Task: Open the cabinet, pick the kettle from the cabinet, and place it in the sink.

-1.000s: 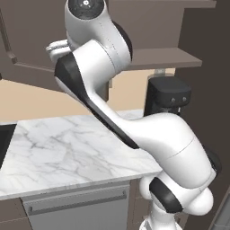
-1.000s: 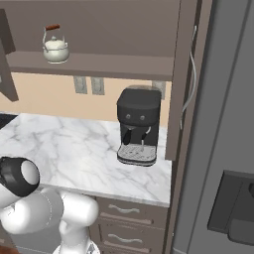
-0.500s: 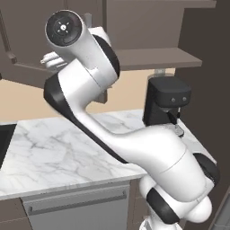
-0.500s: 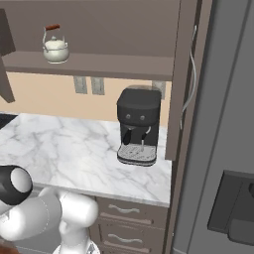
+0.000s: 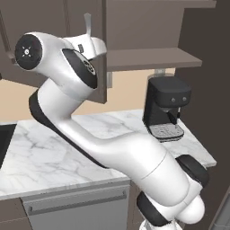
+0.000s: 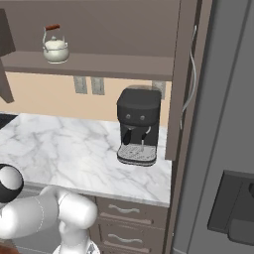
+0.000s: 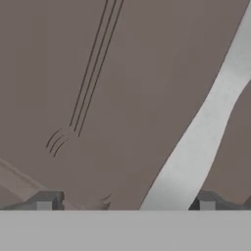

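The cream-white kettle [image 6: 54, 49] with its reddish arched handle stands on the brown shelf [image 6: 99, 64] of the dark brown cabinet [image 5: 143, 27], whose doors are swung out. In the hand view my gripper [image 7: 126, 203] is open, close against a brown door panel [image 7: 98, 88]. The door's silver handle [image 7: 211, 122] runs slantwise between the two fingertips, which do not clamp it. In the left base view the same handle [image 5: 87, 22] sticks up just above my hand. A black corner of the sink [image 5: 4, 139] shows at the left edge.
A black coffee machine [image 6: 139, 124] stands on the marble counter [image 6: 64, 149] under the shelf's right end. The right cabinet door [image 6: 183, 74] hangs open beside a tall dark grey unit [image 6: 228, 99]. A grey front with a bar handle [image 5: 76, 202] sits below the counter.
My arm's upper links have swung to the left in the left base view, while the hand stays at the door handle. The jaws opened slightly wider. The kettle has not moved.
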